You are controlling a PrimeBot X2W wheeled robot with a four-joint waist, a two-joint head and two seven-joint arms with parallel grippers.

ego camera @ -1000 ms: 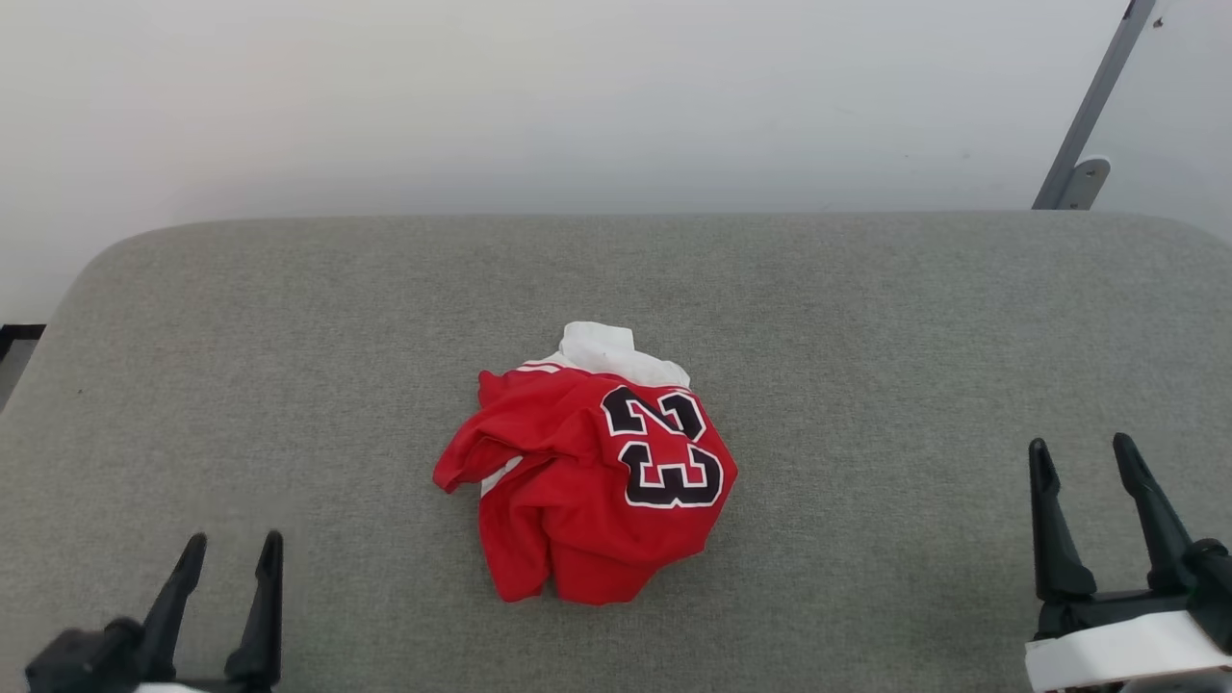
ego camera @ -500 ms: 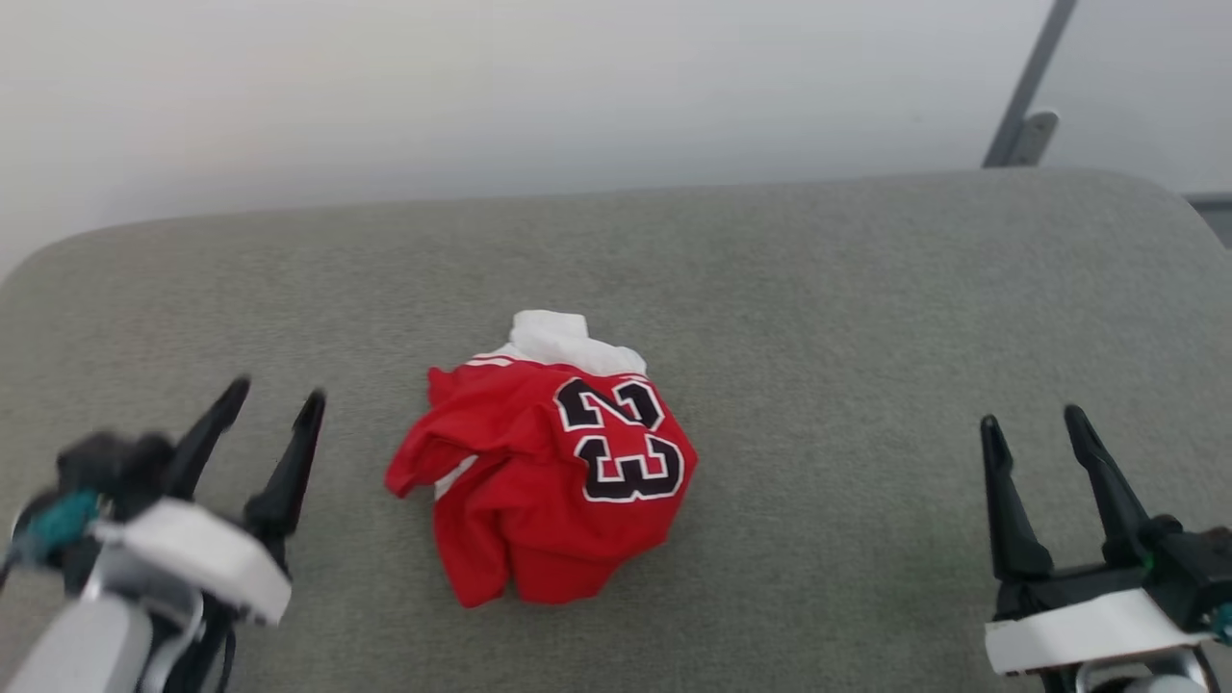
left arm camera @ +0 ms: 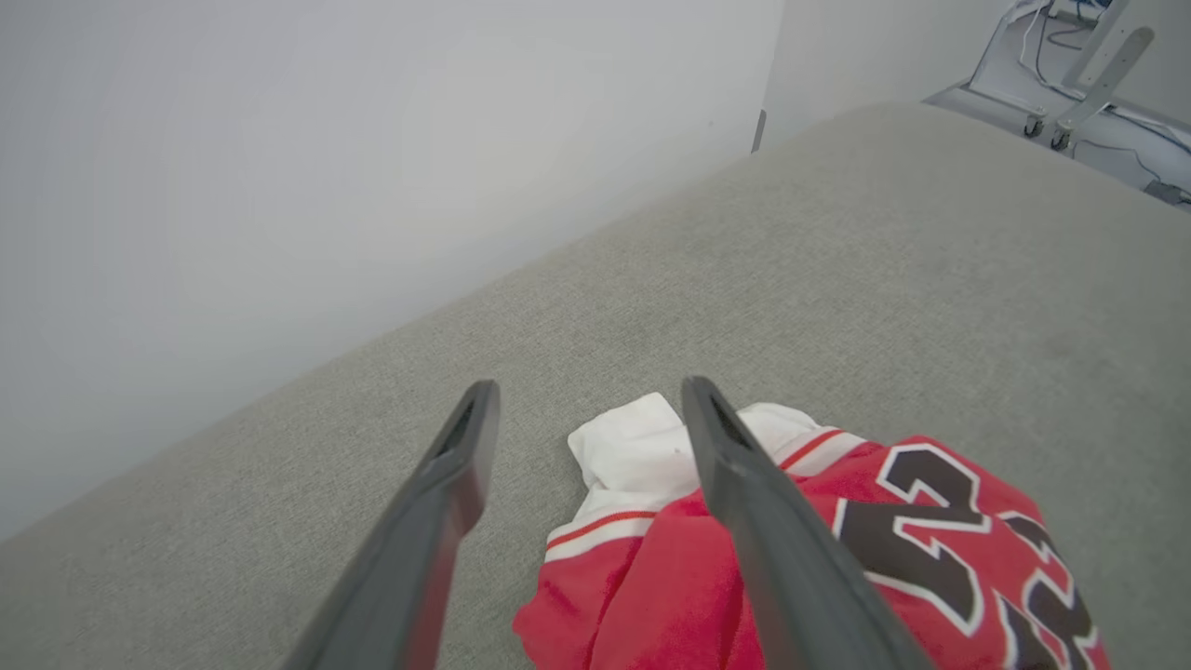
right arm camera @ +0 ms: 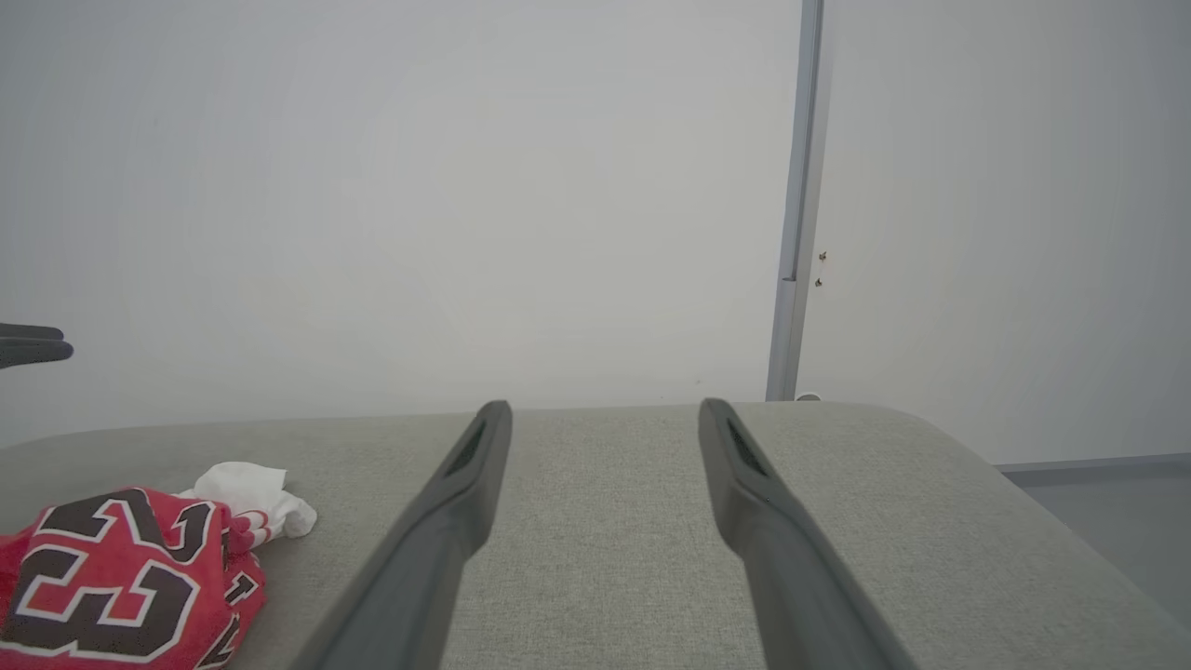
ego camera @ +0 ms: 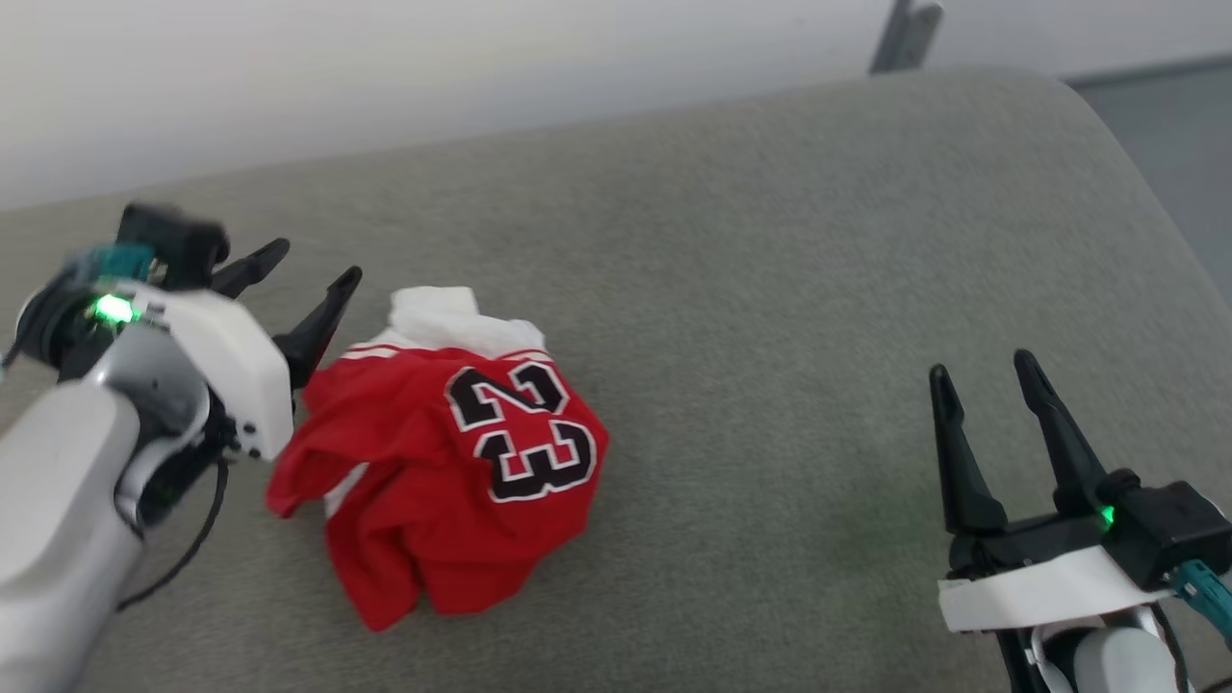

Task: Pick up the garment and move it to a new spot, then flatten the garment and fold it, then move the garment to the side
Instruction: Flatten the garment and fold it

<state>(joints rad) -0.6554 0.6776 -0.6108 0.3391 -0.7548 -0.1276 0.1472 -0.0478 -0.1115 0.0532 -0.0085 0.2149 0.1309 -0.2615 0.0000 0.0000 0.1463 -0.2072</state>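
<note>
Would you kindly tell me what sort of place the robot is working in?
Probably a robotics lab or test room: a grey fabric-covered table against a bare white wall, a wheeled metal stand with cables beyond it.

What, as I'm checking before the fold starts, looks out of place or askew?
Only the garment: it lies crumpled in a heap on the grey cushion, its 23 print tilted, a white part bunched at its far edge. Nothing looks spilled or torn.

Bright, even, soft light with faint shadows; head view shows motion blur at left edge.
</note>
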